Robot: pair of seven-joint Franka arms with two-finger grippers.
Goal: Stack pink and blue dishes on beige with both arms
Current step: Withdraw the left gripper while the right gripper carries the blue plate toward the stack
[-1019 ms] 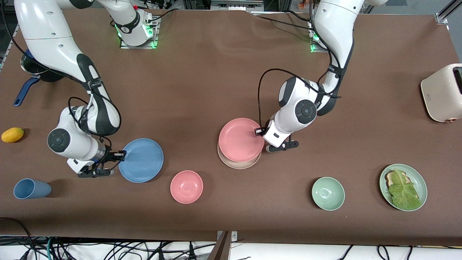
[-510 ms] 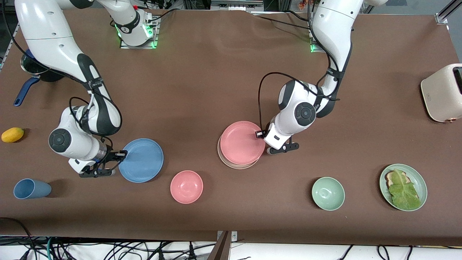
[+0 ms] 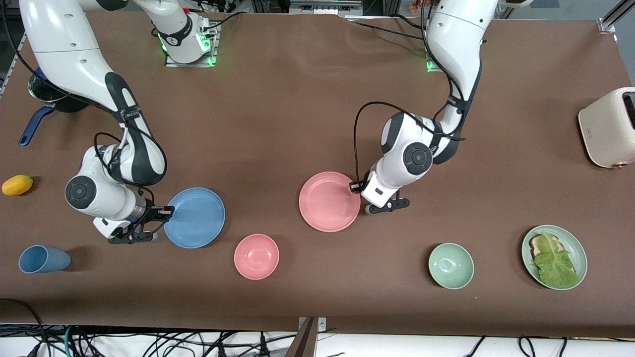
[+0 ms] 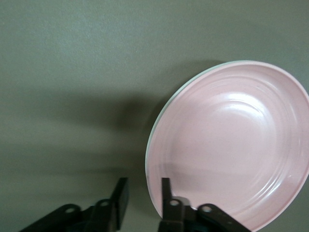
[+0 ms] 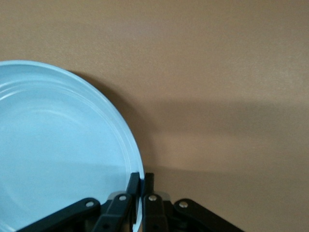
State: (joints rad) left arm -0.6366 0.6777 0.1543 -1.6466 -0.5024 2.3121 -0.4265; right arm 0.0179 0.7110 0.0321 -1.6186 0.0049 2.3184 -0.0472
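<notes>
The pink plate (image 3: 329, 202) lies near the table's middle, squarely covering the beige plate, which the front view hides. In the left wrist view only a thin pale edge (image 4: 155, 123) shows under the pink plate (image 4: 231, 145). My left gripper (image 3: 356, 187) (image 4: 143, 186) is open at the pink plate's rim, with one finger over the plate and the other off it. The blue plate (image 3: 194, 217) (image 5: 58, 154) is toward the right arm's end. My right gripper (image 3: 163, 213) (image 5: 142, 178) is shut on its rim.
A pink bowl (image 3: 256, 256), a green bowl (image 3: 451, 266) and a green plate with lettuce (image 3: 554, 256) lie nearer the front camera. A blue cup (image 3: 43, 259), a yellow fruit (image 3: 17, 185) and a dark pan (image 3: 44, 99) are at the right arm's end. A toaster (image 3: 609, 127) is at the left arm's end.
The left gripper brought the pink plate down and centred it on the beige plate, which no longer shows below it. The right gripper has closed on the blue plate's rim.
</notes>
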